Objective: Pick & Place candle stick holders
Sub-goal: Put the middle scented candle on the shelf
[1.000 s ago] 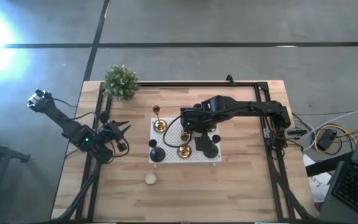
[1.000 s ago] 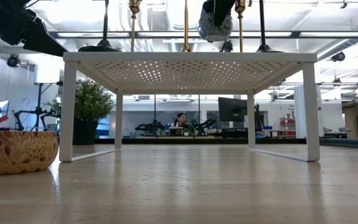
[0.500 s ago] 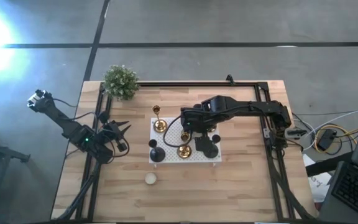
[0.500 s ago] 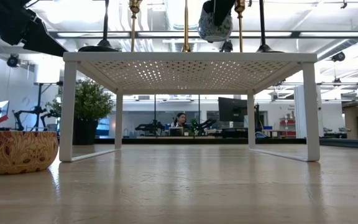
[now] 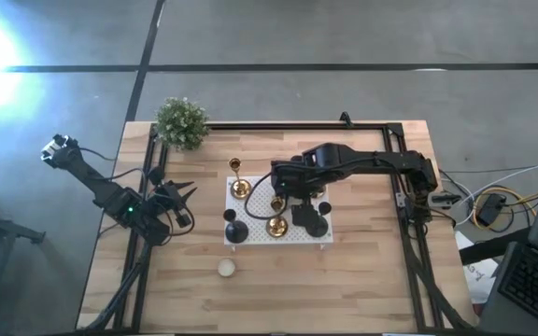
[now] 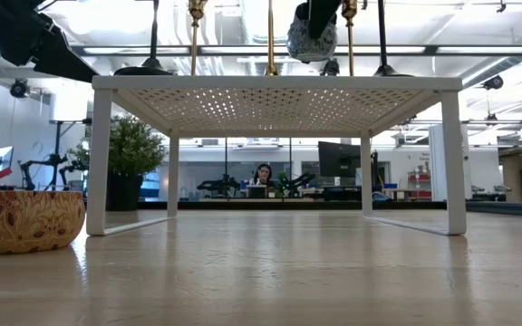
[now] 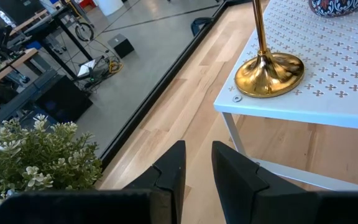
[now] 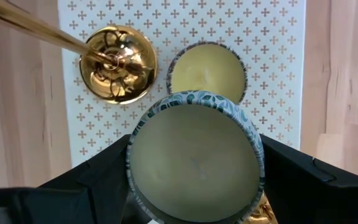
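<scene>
A white perforated stand [image 5: 250, 201] at the table's middle carries brass-gold candle stick holders [image 5: 239, 188] [image 5: 276, 225] and tall, thin-stemmed black ones [image 5: 236, 231] [image 5: 310, 220]. In the low view, brass stems [image 6: 270, 36] rise from its top. My right gripper [image 5: 284, 188] hangs over the stand, shut on a round tin with a blue-patterned rim [image 8: 194, 163]. A second such tin [image 8: 207, 70] and a brass holder [image 8: 118, 62] stand on the stand below it. My left gripper [image 5: 181, 202] waits left of the stand, its fingers [image 7: 173, 171] a narrow gap apart and empty. My right gripper pinches the tin's round side wall [image 8: 132, 163] between its two fingers, one on each opposite side. The fingers come from above, pointing down. The tin is level with its open top up, lifted clear of the stand's top in the low view [image 6: 314, 34].
A small potted plant [image 5: 182, 122] stands at the table's far left corner. A small cream round thing [image 5: 225, 268] lies on the wood near the front, and a patterned bowl [image 6: 25, 220] shows at the left of the low view. A black frame rail [image 5: 400, 177] borders the table.
</scene>
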Action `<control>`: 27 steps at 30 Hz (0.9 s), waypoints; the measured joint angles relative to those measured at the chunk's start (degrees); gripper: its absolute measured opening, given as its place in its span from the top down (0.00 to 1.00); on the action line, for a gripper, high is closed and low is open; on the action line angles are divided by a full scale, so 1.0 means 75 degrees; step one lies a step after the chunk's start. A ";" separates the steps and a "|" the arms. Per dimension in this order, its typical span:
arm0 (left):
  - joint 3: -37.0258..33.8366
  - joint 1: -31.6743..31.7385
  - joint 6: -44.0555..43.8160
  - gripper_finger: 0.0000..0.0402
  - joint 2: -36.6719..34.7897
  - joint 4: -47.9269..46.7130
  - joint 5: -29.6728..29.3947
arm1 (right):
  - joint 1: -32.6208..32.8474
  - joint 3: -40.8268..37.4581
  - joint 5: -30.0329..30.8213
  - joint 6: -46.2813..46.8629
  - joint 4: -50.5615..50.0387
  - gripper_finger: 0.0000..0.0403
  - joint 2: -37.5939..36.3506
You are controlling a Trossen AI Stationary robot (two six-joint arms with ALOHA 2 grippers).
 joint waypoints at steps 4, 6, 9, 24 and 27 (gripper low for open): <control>0.0000 0.0000 0.0000 0.79 -0.0001 0.0000 0.0002 | -0.0014 -0.0003 0.0000 0.0030 0.0054 0.29 0.0004; 0.0000 0.0000 0.0000 0.79 0.0000 0.0000 0.0002 | -0.0014 -0.0003 -0.0001 0.0077 0.0068 0.29 0.0006; 0.0000 0.0000 0.0000 0.79 0.0000 0.0000 0.0000 | -0.0014 0.0056 0.0003 0.0149 0.0049 0.29 0.0015; 0.0000 0.0000 0.0000 0.79 0.0000 0.0002 0.0001 | -0.0031 0.0286 0.0003 0.0274 0.0050 0.29 0.0032; 0.0000 0.0000 0.0000 0.79 0.0000 0.0002 0.0000 | -0.0071 0.0286 0.0002 0.0262 0.0052 0.29 0.0032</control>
